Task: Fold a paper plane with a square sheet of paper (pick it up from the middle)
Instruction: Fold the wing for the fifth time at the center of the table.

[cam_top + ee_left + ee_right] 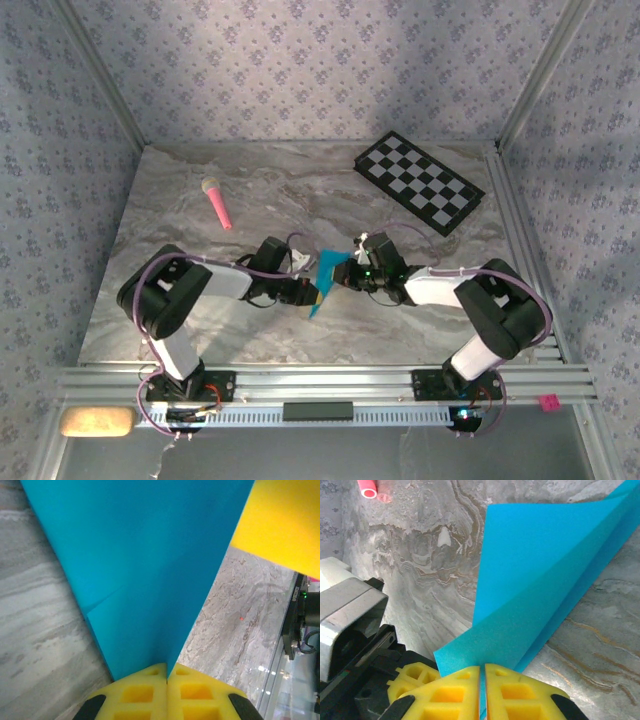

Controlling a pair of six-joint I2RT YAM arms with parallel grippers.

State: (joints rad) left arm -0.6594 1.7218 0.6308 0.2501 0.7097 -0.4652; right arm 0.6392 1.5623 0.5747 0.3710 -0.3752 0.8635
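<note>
Centrally, both arms bent inward, low; left pincer (pixel 166 669) clamps folded paper, right pincer (pixel 482 669) part open around it.

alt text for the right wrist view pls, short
The right gripper is part open around the near edge of a folded cyan-blue sheet of paper, which extends away from it above a grey marbled table. The end of a pink stick lies at top left.

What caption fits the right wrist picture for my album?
Right gripper part open around folded blue paper, marble table behind.
</note>
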